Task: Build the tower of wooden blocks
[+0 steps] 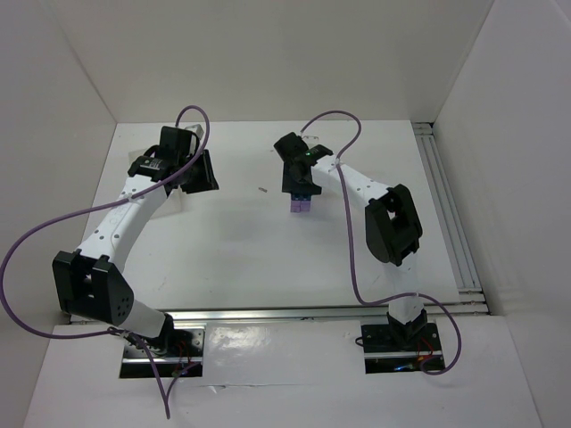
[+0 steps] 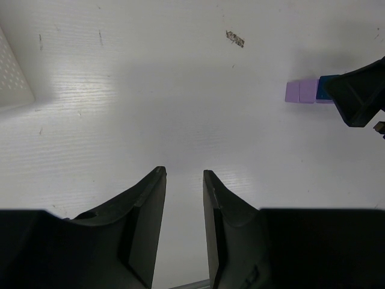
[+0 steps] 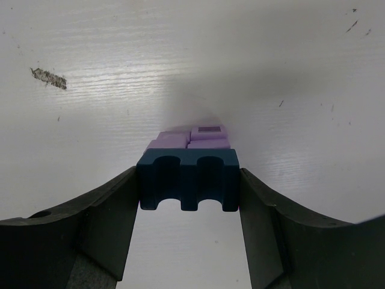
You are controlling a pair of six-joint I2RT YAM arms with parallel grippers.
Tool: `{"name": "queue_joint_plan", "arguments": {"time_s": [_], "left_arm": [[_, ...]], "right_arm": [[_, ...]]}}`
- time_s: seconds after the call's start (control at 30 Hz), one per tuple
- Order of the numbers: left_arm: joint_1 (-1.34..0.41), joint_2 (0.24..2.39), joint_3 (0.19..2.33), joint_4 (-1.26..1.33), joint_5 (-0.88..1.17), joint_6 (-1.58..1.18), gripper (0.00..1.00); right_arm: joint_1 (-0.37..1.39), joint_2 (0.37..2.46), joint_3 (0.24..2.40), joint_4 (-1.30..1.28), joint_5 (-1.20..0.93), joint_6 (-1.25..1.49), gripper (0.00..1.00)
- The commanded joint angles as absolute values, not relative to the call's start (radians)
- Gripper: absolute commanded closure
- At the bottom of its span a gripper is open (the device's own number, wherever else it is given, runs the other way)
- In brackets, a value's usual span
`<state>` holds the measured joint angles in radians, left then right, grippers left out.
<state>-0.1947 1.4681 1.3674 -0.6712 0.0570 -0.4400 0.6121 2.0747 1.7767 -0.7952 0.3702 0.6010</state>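
A small stack of light purple blocks (image 1: 301, 206) stands on the white table at centre back. My right gripper (image 1: 302, 185) is above it, shut on a dark blue block (image 3: 188, 177) whose sides both fingers touch. In the right wrist view the purple blocks (image 3: 186, 139) sit just beyond and under the blue one. My left gripper (image 2: 183, 173) is open with a narrow gap and empty, hovering at the left back (image 1: 201, 174). In the left wrist view the purple blocks (image 2: 301, 92) and the blue block (image 2: 325, 87) show at the right, partly hidden by the right gripper.
A corner of a translucent white box (image 2: 12, 78) lies to the left of my left gripper. A small brown speck (image 1: 262, 189) lies on the table between the arms. Metal rails (image 1: 451, 214) run along the table's right edge and near edge.
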Motion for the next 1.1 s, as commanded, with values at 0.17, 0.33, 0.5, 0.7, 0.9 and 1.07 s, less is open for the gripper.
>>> {"name": "queue_joint_plan", "arguments": {"time_s": [0.17,0.33,0.5,0.7,0.9,1.07], "left_arm": [[-0.189,1.462,1.358,-0.641,0.067,-0.414,0.56],[-0.189,1.462,1.358,-0.641,0.067,-0.414,0.56],[-0.189,1.462,1.358,-0.641,0.067,-0.414,0.56],[-0.189,1.462,1.358,-0.641,0.067,-0.414,0.56],[-0.189,1.462,1.358,-0.641,0.067,-0.414,0.56],[-0.189,1.462,1.358,-0.641,0.067,-0.414,0.56]], "right_arm": [[0.623,2.072,1.783,-0.801,0.358,0.575,0.35],[0.623,2.072,1.782,-0.801,0.357,0.575,0.35],[0.623,2.072,1.782,-0.801,0.357,0.575,0.35],[0.623,2.072,1.782,-0.801,0.367,0.575,0.19],[0.623,2.091,1.805,-0.830,0.377,0.575,0.08],[0.623,2.100,1.805,-0.830,0.387,0.557,0.06]]}}
